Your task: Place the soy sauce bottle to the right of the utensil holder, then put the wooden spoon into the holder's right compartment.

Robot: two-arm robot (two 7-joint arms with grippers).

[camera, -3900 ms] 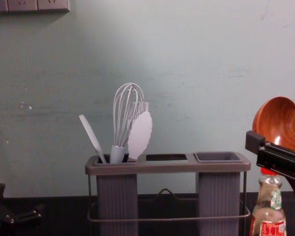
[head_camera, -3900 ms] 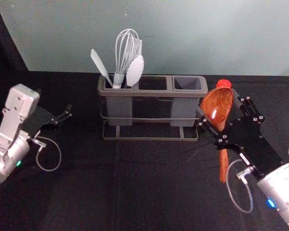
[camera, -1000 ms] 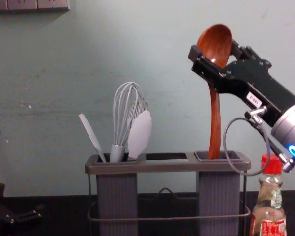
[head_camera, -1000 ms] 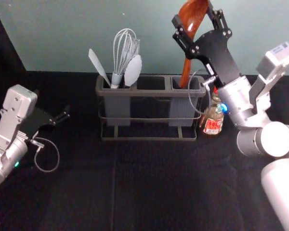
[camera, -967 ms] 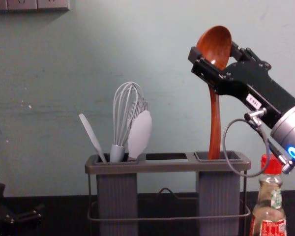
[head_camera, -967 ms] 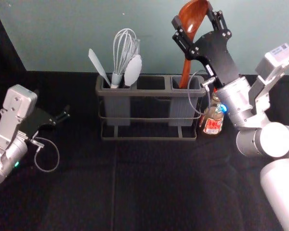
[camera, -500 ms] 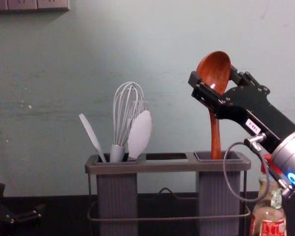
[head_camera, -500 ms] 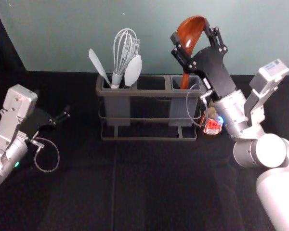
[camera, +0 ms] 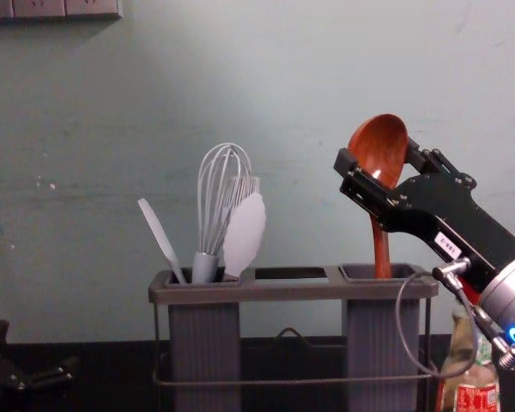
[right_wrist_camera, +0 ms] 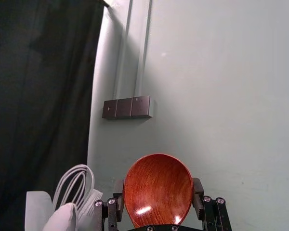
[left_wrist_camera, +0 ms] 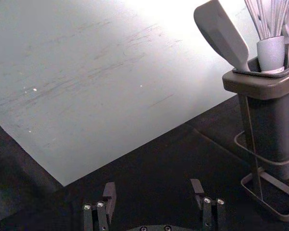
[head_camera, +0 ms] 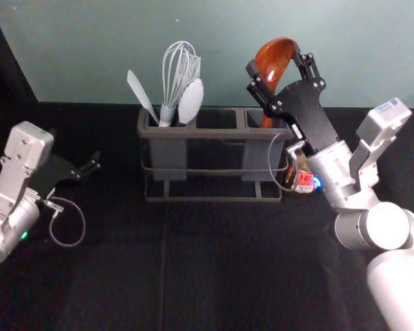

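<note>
"Where's the wooden spoon?"

"Bowl up, handle down inside the right compartment of the utensil holder. The right gripper is above, clamped on the bowl from both sides."

"Any writing?"

"A white tag on that gripper, too small to read surely. The soy sauce bottle, just right of the holder, has a red label, its print unreadable."

"And the left compartment?"

"A whisk, a white spatula and another pale, broad-headed tool."

"The left gripper?"

"Parked well left of the holder; the left wrist view shows its fingers apart."

"What do the other views add?"

"The chest view has wall sockets high on the left; the right wrist view, a black curtain."

"Surface?"

"Black cloth, lightly creased, with a pale grey-green wall on the far side."
</note>
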